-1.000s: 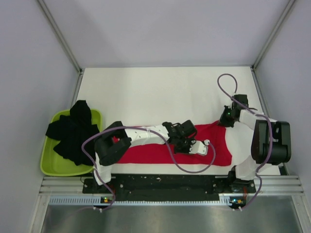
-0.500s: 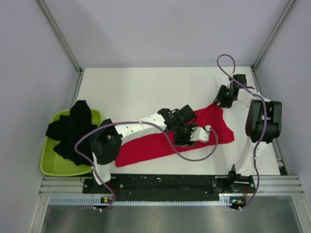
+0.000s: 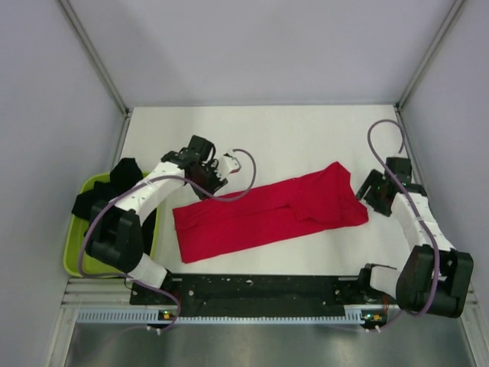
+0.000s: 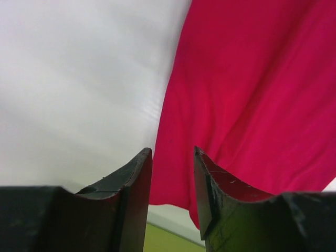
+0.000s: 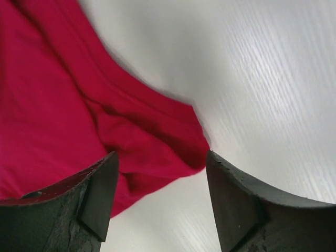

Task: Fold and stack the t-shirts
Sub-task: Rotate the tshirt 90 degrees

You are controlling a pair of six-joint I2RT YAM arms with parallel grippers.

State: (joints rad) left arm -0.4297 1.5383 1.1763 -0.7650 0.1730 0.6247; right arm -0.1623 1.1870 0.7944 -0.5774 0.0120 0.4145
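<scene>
The white worktop carries one red t-shirt, laid out as a long, creased band that slants from the near left toward the far right. Its right end is bunched into folds. White surface shows on every side of the cloth. A lime-green tub sits at the worktop's left edge; whether it rests on the worktop cannot be told.

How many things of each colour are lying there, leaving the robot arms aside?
Red: 1, the red t-shirt, lying loosely spread out.
Lime green: 1, the tub.
Black: 1, the black heap of cloth in the tub; how many shirts it holds cannot be told.
Total: 3.
</scene>
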